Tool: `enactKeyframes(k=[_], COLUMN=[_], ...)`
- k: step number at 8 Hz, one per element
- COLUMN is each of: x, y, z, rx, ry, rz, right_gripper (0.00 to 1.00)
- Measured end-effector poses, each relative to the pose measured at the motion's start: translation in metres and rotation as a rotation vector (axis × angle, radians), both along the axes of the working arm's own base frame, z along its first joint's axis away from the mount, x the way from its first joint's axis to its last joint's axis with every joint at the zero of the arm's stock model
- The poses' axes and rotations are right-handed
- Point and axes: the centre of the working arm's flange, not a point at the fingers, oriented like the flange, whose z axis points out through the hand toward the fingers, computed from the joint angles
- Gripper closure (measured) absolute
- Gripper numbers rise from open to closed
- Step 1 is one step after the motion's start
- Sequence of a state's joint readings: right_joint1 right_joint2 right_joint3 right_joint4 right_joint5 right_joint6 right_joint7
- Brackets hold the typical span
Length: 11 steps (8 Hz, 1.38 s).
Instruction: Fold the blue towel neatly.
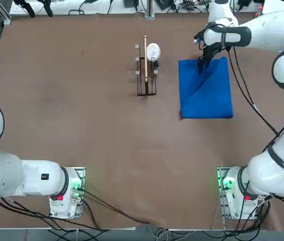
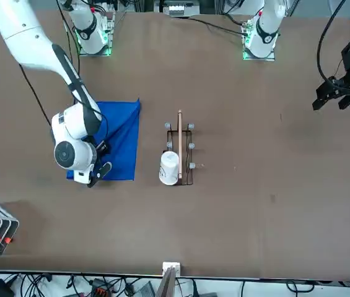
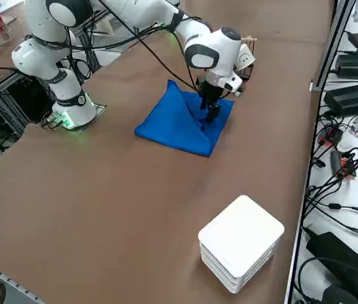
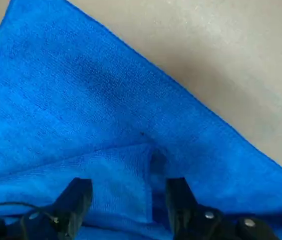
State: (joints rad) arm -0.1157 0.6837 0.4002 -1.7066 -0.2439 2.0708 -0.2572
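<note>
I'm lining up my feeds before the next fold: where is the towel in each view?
Top: towel right of centre, right of the rack.
Front: towel left of centre, left of the rack.
Right side: towel upper centre, the rack mostly hidden behind the arm.
Wrist: towel fills most of the picture; no rack.
Shared landmark: the open end effector over the towel.

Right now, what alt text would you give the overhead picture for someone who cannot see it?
The right gripper, fingers open, is down at the middle of the far edge of a partly folded blue towel on a brown table. Beside the towel stands a small wire rack with a white object at its far end.
</note>
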Motion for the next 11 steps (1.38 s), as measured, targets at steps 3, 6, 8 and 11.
enactKeyframes(k=[3, 6, 8, 11], x=[-0.005, -0.007, -0.010, -0.012], y=[0.000, 0.000, 0.001, 0.000], z=[-0.013, -0.015, -0.015, -0.013], rx=[-0.001, -0.009, -0.022, -0.035], ry=[0.027, 0.046, 0.065, 0.088], rz=[0.002, -0.004, -0.021, -0.027], right_gripper=[0.14, 0.24, 0.35, 0.50])
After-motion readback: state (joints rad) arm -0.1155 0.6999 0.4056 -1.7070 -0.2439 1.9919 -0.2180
